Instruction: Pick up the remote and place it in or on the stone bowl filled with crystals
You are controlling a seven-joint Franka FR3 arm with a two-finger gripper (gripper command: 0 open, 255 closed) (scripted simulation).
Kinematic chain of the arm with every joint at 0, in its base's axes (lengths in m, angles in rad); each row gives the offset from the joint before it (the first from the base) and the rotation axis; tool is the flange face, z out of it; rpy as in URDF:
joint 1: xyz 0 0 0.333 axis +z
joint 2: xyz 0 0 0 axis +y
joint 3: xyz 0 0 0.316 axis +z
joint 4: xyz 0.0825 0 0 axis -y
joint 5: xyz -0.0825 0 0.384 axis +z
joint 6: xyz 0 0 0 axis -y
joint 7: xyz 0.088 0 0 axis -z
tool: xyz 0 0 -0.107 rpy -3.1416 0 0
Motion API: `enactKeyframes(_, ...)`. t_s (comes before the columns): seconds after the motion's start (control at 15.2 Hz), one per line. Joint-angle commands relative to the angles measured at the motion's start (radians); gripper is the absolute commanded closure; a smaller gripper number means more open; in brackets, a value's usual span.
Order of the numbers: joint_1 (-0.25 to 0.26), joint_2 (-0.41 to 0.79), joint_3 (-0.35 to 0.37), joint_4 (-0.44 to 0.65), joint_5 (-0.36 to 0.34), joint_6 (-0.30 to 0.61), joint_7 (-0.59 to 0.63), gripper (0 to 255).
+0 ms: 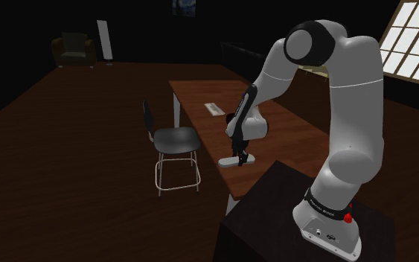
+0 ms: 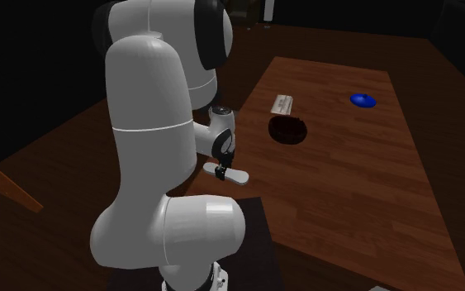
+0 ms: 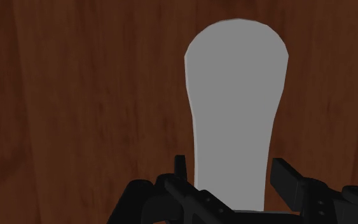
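remote (image 3: 234, 108): plain grey, between my open fingers, not yet gripped, on the table (image 2: 362, 174), well apart from the dark bowl (image 2: 288, 129). step judged: grasp and carry not yet done. next: close my fingers on it, lift clear, travel above the bowl, lower, let go.
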Motion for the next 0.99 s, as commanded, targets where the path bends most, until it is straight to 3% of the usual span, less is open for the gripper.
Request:
enactKeyframes(0.0, 0.0, 0.0, 0.0, 0.0, 0.0, 0.0, 0.0, 255)
enactKeyframes(0.13, 0.0, 0.0, 0.0, 0.0, 0.0, 0.0, 0.0, 255)
enactKeyframes(0.4, 0.049, -0.066, -0.058, -0.022, -0.039, -0.048, 0.032, 255)
enactKeyframes(0.92, 0.141, -0.2, -0.176, -0.054, -0.159, -0.148, 0.122, 255)
